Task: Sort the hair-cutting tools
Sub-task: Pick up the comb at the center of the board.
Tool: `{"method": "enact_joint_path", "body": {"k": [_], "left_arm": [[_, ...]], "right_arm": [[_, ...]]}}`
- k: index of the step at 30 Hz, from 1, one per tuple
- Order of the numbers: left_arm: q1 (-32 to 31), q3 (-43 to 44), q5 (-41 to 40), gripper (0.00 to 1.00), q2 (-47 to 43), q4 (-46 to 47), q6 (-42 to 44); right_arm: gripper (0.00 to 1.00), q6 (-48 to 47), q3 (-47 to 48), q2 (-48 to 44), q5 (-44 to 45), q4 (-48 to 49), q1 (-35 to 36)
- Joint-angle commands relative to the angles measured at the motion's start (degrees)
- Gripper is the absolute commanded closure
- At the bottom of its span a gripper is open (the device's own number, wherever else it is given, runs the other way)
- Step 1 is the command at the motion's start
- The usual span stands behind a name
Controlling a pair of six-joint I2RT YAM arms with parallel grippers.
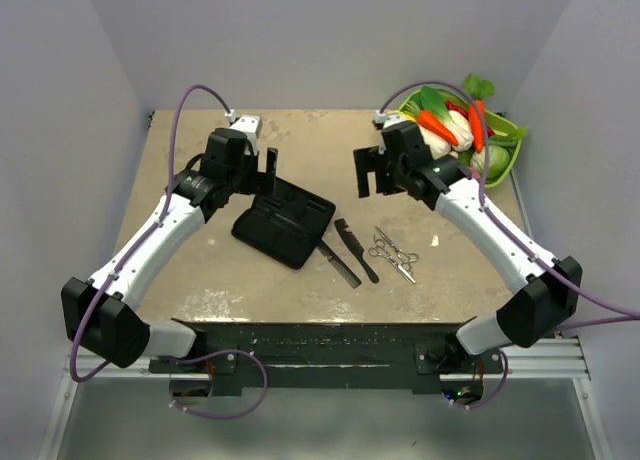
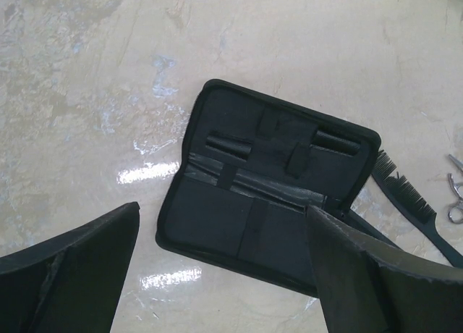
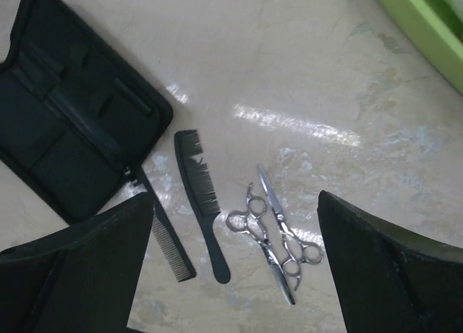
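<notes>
From above, the left fingers (image 1: 271, 166) hang released over the far edge of the open black case (image 1: 284, 220), and the right fingers (image 1: 363, 175) are likewise spread and holding nothing, over bare desk (image 1: 200, 280). On the desk to the right of the case lie the fine-toothed comb (image 1: 338, 264), the handled comb (image 1: 356, 248) and two silver scissors (image 1: 392, 252); a green basket (image 1: 505, 155) of vegetables sits in the far right corner. The left wrist view shows the case (image 2: 268, 195) lying open between the parted left fingers (image 2: 72, 275), with the handled comb (image 2: 405, 199) just beside it. The right wrist view looks between the open right fingers (image 3: 391, 275) at the fine-toothed comb (image 3: 170, 242) touching the case (image 3: 72, 130), then the handled comb (image 3: 202, 203), then the scissors (image 3: 277, 235), side by side.
</notes>
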Motion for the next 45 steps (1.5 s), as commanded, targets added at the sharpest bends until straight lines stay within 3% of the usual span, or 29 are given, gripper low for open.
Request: {"method": "enact_joint_path", "body": {"k": [1,4,9,18,29,38,45], "left_arm": [[0.2,0.1,0.4,0.0,-0.9,0.7,-0.8],[0.2,0.3,0.6,0.0,-0.5,0.7,-0.1],[0.3,0.2,2.5,0.0,-0.4,0.7,-1.1],[0.3,-3.3,6.2,0.01,-2.2,1.3,-4.4],[0.2,-4.3,6.1,0.01,-3.1,1.1,-4.2],[0.2,-4.4,5.8,0.01,-3.5,0.5,-4.0],[0.2,-4.4,5.6,0.01,-3.6,0.2,-4.0]], "right_arm": [[0.02,-0.7,-0.5,1.6,-3.5,-2.4,5.0],[0.02,2.2,-5.3,1.0,-8.7,1.9,5.7],[0.02,2.9,-6.8,7.4,-3.2,-0.2,13.3],[0.05,6.5,-12.8,10.4,-4.8,4.7,17.3],[0.26,5.1,-16.7,16.6,-4.4,9.0,19.9],[0.33,5.1,-19.0,18.8,-2.8,10.9,20.5],[0.45,6.1,-20.9,19.8,-1.0,10.9,21.4]]}}
